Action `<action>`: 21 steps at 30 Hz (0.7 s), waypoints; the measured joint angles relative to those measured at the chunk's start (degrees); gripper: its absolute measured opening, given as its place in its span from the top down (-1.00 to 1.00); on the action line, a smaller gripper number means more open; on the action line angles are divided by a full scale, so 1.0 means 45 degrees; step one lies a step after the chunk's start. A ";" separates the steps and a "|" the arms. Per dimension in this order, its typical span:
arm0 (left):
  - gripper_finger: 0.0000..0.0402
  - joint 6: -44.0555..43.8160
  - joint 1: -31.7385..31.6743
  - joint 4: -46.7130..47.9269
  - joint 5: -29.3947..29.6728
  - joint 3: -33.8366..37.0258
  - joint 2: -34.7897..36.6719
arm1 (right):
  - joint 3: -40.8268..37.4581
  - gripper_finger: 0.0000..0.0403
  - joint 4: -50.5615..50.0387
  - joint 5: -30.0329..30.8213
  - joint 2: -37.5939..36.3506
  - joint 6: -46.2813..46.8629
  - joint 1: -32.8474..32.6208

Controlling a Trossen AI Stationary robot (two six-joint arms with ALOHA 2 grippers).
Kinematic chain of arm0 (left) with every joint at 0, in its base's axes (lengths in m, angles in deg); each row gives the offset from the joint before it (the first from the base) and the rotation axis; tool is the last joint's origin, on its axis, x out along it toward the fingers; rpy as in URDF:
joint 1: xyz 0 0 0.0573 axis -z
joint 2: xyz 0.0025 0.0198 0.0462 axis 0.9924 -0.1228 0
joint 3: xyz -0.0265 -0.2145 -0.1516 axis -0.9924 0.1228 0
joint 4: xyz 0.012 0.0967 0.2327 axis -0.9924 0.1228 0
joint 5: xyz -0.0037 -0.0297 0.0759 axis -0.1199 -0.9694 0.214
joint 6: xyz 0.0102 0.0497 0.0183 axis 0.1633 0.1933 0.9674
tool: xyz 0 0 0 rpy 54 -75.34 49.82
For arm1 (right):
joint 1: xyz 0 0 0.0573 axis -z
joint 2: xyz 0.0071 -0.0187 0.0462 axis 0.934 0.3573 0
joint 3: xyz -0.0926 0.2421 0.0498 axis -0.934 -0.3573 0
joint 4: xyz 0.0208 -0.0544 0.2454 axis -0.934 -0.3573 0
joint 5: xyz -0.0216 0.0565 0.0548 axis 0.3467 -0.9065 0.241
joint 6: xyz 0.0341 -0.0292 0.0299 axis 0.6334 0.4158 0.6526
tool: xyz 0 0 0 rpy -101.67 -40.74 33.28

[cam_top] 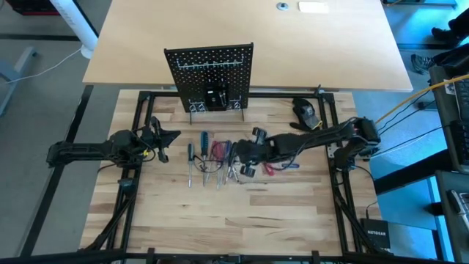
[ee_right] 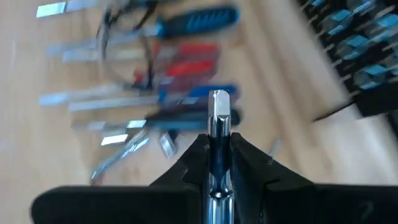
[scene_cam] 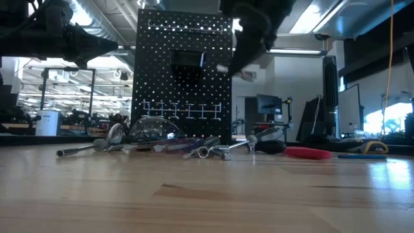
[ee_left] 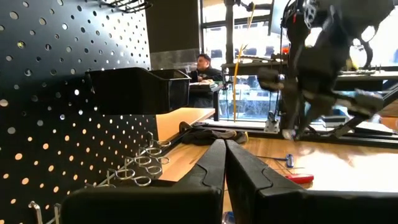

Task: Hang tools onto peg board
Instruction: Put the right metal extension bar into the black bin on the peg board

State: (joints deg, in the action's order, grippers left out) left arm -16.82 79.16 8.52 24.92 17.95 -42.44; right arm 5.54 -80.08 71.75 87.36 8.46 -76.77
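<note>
The black peg board [cam_top: 211, 77] stands upright at the far middle of the table, with a small black bin and a row of wire hooks on its face. Several tools [cam_top: 209, 158] lie side by side in front of it: screwdrivers with blue, red and black handles, and silver pieces. My right gripper [ee_right: 219, 146] hangs above these tools [ee_right: 161, 81], slanting down, shut on a silver metal tool [ee_right: 219, 115]. In the low view this tool [scene_cam: 226, 67] shows high in front of the board. My left gripper [ee_left: 225, 155] waits shut at the table's left [cam_top: 172, 136], beside the board [ee_left: 62, 93]. My right gripper pinches the silver tool's shaft between its two fingers, and the tool lies across them. Its blunt faceted end [ee_right: 219, 99] sticks out on one side of the fingers. The fingers slant down from the table's right. The tool is lifted clear of the table and of the other tools.
A dark rounded lump [cam_top: 305, 111] lies at the far right near the board. A red tool [scene_cam: 309, 153] and a blue one [cam_top: 289, 165] lie apart on the right. Bare wood stretches along the near side [cam_top: 234, 220]. A person sits in the room beyond [ee_left: 204, 65].
</note>
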 joint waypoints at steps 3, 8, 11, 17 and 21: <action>0.99 0.0000 -0.0005 -0.0004 0.0000 0.0000 0.0001 | 0.0355 0.75 0.0502 0.0478 -0.0326 -0.0511 0.0259; 0.99 0.0000 -0.0005 -0.0002 0.0000 0.0000 -0.0001 | 0.1375 0.75 0.1423 0.1040 -0.0448 -0.2046 0.0780; 0.99 0.0000 -0.0005 -0.0003 0.0000 0.0000 0.0001 | 0.1916 0.75 0.2325 0.1139 -0.0467 -0.2973 0.1172; 0.99 0.0000 0.0000 0.0001 0.0000 0.0000 0.0001 | 0.2302 0.75 0.4638 0.1110 -0.0467 -0.4374 0.2015; 0.99 0.0000 -0.0004 0.0001 0.0000 0.0000 -0.0003 | 0.2302 0.75 0.5740 0.0856 -0.0392 -0.4484 0.2729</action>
State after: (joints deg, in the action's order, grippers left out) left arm -16.82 79.14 8.53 24.92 17.95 -42.45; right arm 15.90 -54.25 75.61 85.60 -11.72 -64.49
